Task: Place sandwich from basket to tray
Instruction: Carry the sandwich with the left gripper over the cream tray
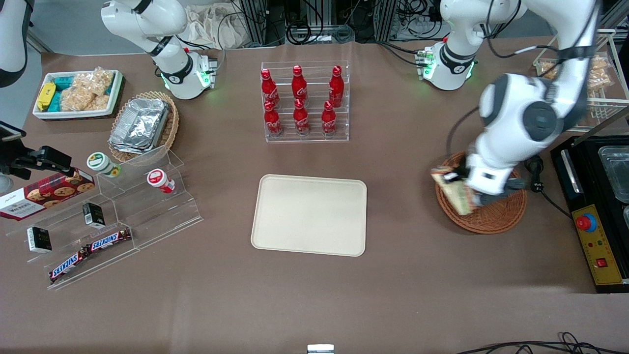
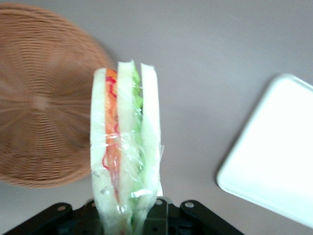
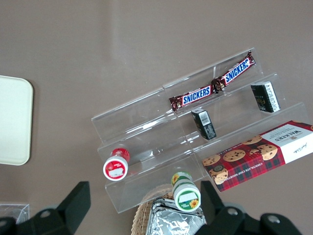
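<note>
My left gripper (image 1: 463, 186) is shut on the sandwich (image 1: 453, 192), a plastic-wrapped wedge with pale bread and orange and green filling. It holds the sandwich lifted over the rim of the reddish-brown woven basket (image 1: 493, 222), on the tray's side of it. In the left wrist view the sandwich (image 2: 125, 142) stands up from the gripper (image 2: 129, 218), with the basket (image 2: 39, 98) to one side of it and a corner of the cream tray (image 2: 274, 156) to the other. The tray (image 1: 309, 214) lies flat mid-table with nothing on it. Its edge also shows in the right wrist view (image 3: 14, 120).
A clear rack of red cola bottles (image 1: 304, 101) stands farther from the camera than the tray. A black control box with a red button (image 1: 597, 236) and a cable (image 1: 546, 195) lie beside the basket. A tiered acrylic stand with snacks (image 1: 113, 216) sits toward the parked arm's end.
</note>
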Controlling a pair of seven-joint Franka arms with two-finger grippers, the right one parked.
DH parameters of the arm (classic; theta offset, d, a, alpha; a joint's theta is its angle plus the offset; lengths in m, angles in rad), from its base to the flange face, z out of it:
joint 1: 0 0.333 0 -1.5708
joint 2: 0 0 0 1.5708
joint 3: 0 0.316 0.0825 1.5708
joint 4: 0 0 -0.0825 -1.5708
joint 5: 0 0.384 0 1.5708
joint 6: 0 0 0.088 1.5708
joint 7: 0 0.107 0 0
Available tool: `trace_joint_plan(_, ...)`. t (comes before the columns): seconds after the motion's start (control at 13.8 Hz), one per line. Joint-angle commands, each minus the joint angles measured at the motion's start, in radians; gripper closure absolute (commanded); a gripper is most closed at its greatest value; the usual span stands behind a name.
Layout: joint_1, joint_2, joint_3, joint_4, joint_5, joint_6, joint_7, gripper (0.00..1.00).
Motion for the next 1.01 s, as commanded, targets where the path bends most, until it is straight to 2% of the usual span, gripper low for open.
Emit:
trace_joint_plan(0.0,-0.023,0.089,-0.11,0.033,0.054,0.089,0.017,1.0)
trace_joint_plan(0.22,-0.147,0.198,-0.118,0.07,0.091,0.201,0.003,1.0)
trace_joint_plan(0.29,-0.166,0.239,-0.118,0.093,0.124,0.213,0.002,1.0)
trace_joint_plan(0.58,-0.169,0.397,-0.12,0.156,0.221,0.417,0.017,1.0)
trace_joint_plan(0.8,-0.185,0.498,-0.12,0.234,0.336,0.427,0.0,1.0)
trace_joint_plan(0.87,-0.185,0.52,-0.12,0.246,0.341,0.427,-0.002,0.96)
trace_joint_plan(0.94,-0.185,0.532,-0.12,0.251,0.35,0.428,0.0,0.86)
